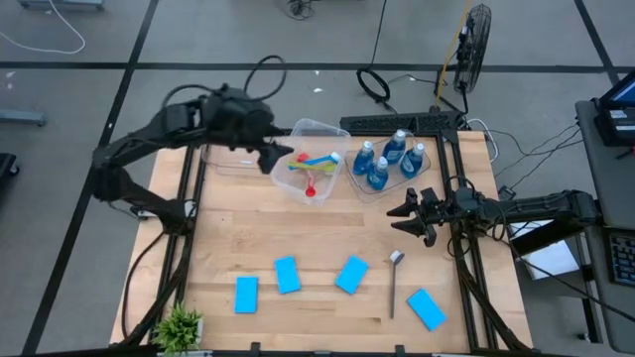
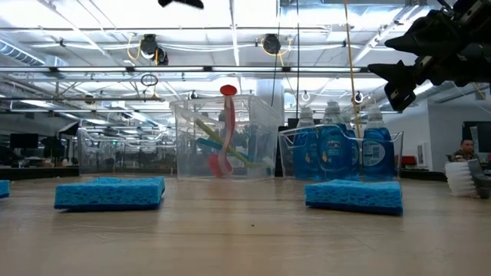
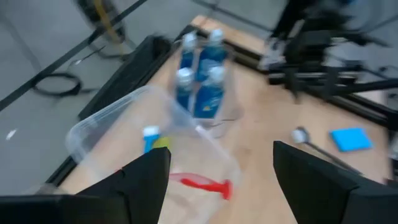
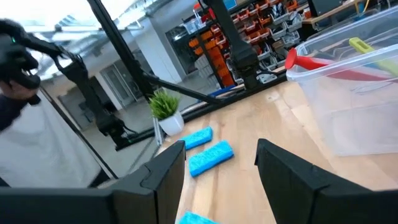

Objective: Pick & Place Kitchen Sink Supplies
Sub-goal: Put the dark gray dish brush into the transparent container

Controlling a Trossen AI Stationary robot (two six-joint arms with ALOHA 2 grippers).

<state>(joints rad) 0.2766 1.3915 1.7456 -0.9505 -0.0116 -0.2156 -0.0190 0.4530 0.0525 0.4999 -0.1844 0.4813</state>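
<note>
1. My left wrist view is smeared by blur: the four small bottles of blue liquid [image 3: 200, 74] show no readable labels.
2. In the low view, one flat bright-blue rectangular sponge [image 2: 3, 188] is cut off by the left edge.
3. There too, my right gripper [image 2: 406, 80] is clipped by the top and right edges.
4. The thin grey long-handled brush [image 2: 468, 180] shows only its white bristle head at the right edge.

bright-blue sponges [image 1: 288, 275], blue-liquid bottles [image 1: 387, 159]
</note>
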